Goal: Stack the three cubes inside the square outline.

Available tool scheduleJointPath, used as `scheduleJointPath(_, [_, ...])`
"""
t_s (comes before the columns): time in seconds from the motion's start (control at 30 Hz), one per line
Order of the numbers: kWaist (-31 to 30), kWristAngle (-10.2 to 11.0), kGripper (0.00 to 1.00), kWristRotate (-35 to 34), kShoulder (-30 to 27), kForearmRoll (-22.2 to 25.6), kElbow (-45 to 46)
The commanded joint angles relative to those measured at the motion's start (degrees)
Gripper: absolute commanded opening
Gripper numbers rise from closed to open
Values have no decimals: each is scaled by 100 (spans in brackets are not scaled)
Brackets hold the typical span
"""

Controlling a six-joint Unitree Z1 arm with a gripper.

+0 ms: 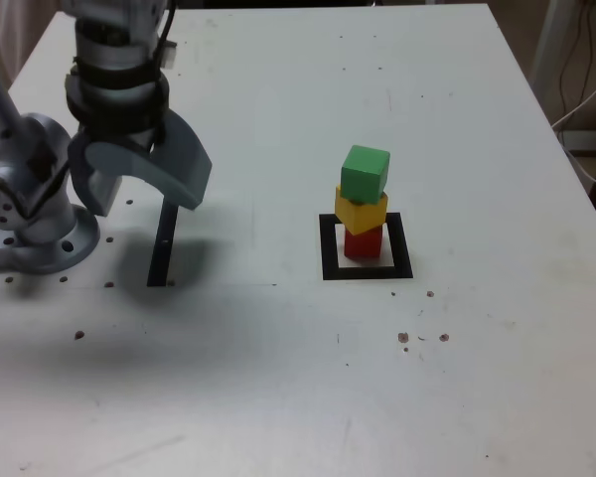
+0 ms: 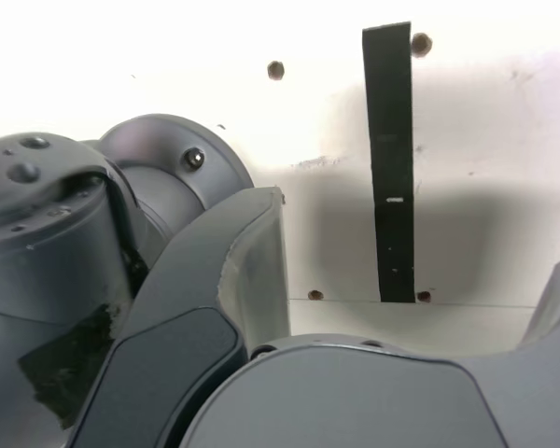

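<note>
I see the three cubes piled up in the middle right of the exterior view: the red cube (image 1: 364, 241) sits at the bottom, the yellow cube (image 1: 361, 210) on it, and the green cube (image 1: 365, 172) on top. The red one stands inside the square outline (image 1: 329, 248), on its white middle, so I think the pile is where the task wants it. The yellow and green cubes are turned a little and do not line up with the red one, so the pile looks a bit wobbly to me, and a bump could knock it over. My gripper (image 1: 139, 189) hangs in the upper left of the exterior view, close to the arm's base (image 1: 42, 238), with its jaws spread wide and nothing in them. I think it is empty because all the cubes are already placed. It is well apart from the pile, which lies off to the exterior view's right of it. Under the gripper lies a straight black tape strip (image 2: 390, 168) on the white desk (image 1: 278, 397). The wrist view shows that strip and the gripper's own parts, but no cubes.
</note>
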Motion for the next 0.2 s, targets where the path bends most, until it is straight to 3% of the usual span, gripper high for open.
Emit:
scheduleJointPath(0.0, [-7, -38, 99, -24, 55, -3, 58])
scheduleJointPath(0.17, [-6, -35, 99, -14, -1, -63, 114])
